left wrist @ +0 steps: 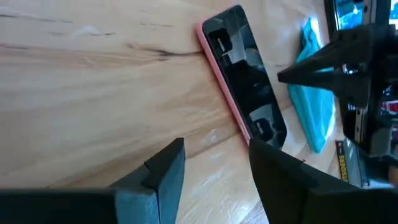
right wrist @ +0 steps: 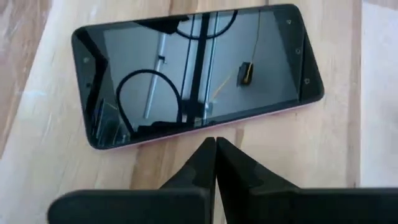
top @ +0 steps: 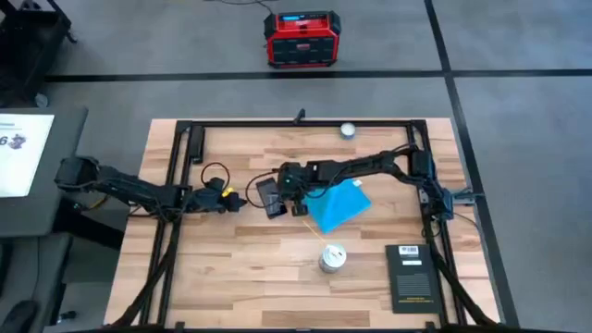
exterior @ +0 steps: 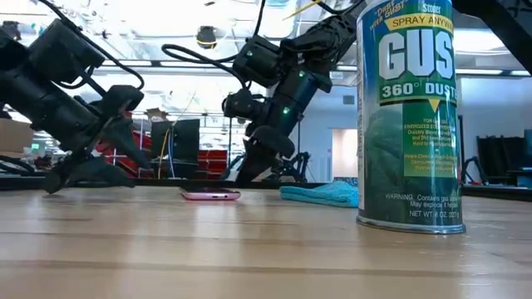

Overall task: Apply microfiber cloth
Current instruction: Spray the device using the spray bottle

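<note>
Phone (right wrist: 198, 74) flat, screen up; right gripper (right wrist: 216, 163) clenched empty just beside it, left gripper (left wrist: 214, 168) released opposite, microfiber cloth (top: 337, 205) partly hidden under right arm.

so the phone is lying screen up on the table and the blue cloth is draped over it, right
Not quite. The phone does lie screen up on the table, but the microfiber cloth is not over it. The high view shows it flat on the wood beside the phone, and the right wrist view shows the whole screen bare, just ahead of the shut right claw.
</note>
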Robot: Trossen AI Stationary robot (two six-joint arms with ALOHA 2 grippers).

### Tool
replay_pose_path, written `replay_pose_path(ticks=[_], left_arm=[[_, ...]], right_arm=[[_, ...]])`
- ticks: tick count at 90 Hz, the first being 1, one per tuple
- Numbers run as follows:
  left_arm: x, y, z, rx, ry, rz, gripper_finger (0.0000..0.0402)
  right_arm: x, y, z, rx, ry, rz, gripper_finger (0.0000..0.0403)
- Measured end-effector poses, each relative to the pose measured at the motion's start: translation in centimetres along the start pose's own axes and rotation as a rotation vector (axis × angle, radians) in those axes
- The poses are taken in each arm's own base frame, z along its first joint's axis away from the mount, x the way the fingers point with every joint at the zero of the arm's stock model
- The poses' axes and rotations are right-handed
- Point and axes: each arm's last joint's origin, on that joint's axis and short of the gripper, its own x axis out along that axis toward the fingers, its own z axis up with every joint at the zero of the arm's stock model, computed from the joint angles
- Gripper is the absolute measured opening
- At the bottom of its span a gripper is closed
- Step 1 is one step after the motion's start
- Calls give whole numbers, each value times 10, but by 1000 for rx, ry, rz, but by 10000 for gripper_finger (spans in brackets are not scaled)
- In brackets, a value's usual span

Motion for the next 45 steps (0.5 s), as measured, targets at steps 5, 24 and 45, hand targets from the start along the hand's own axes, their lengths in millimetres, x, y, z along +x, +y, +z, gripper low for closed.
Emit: replay_pose_path(ticks=[5, 24, 45], left_arm=[[0, 0, 0, -1, 2, 0, 158], [3, 1, 3, -22, -28, 14, 158], [18, -5, 9, -28, -56, -55, 158]], right_arm=[[0, 1, 1, -5, -2, 1, 0], [0, 2, 1, -22, 0, 3, 0], [0, 2, 0, -27, 2, 3, 0]])
